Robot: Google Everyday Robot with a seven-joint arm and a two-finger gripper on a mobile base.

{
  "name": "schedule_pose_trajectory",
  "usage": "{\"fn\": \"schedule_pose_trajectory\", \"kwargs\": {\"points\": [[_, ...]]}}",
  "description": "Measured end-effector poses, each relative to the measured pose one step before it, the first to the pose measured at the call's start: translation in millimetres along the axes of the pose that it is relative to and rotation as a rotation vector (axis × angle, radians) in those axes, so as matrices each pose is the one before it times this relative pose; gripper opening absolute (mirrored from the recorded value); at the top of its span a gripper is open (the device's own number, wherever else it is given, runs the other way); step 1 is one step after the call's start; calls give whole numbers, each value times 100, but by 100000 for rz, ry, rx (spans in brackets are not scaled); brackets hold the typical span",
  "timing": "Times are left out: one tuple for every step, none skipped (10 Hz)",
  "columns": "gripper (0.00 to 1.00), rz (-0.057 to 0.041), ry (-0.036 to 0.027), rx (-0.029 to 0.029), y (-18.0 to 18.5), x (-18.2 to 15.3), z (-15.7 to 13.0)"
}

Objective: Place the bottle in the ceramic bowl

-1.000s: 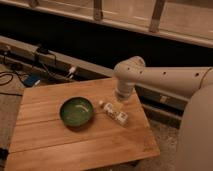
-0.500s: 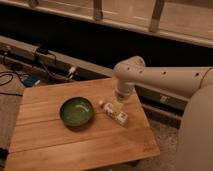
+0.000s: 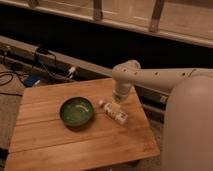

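Your desk (image 3: 60, 145) is a wooden top made of long planks running roughly from 9 to 3 o'clock, warm brown and lit dimly. Behind it, toward 12 o'clock, a dark wall (image 3: 100, 45) spans the room, with a pale ledge (image 3: 125, 22) above it and metal posts (image 3: 156, 15) rising from that ledge. A lighter rail (image 3: 30, 50) runs along the foot of the wall.

Off the desk at about 10 o'clock you have a tangle of dark cables (image 3: 42, 62) on the floor, with a small blue object (image 3: 31, 80) among them. At 3 o'clock the robot's pale body (image 3: 187, 130) fills the right side of the view, and its arm (image 3: 160, 77) reaches in from there, bends at a rounded elbow and drops toward the desk.

The end effector (image 3: 116, 103) hangs low over the desk's 2 o'clock area, directly above the bottle (image 3: 115, 112) and close enough that you cannot tell whether it touches. You cannot tell how wide it stands or whether it has hold of anything.

The bottle lies on its side on the desk, cap toward 10 o'clock, just beside the ceramic bowl (image 3: 76, 111) at the bowl's 3 o'clock and outside its rim. The bowl sits upright near the desk's middle, dark green, with a lighter streak inside.
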Motion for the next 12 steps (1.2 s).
{"fn": "schedule_pose_trajectory", "kwargs": {"points": [[80, 646, -702, -987, -200, -143, 752], [80, 816, -1101, -1766, -152, -172, 1223], [80, 152, -211, -672, 8, -45, 1224], [80, -245, 73, -201, 445, -545, 1594], [80, -1744, -455, -135, 934, -1279, 1644], [80, -750, -1263, -348, 439, -731, 608], [80, 53, -424, -133, 21, 106, 417], [78, 917, -1287, -36, -36, 30, 275], [71, 432, -788, 62, 96, -186, 115], [62, -23, -1340, 264, 230, -279, -4], [53, 416, -504, 428, 5, 148, -87], [41, 886, -381, 368, -89, 432, -46]]}}
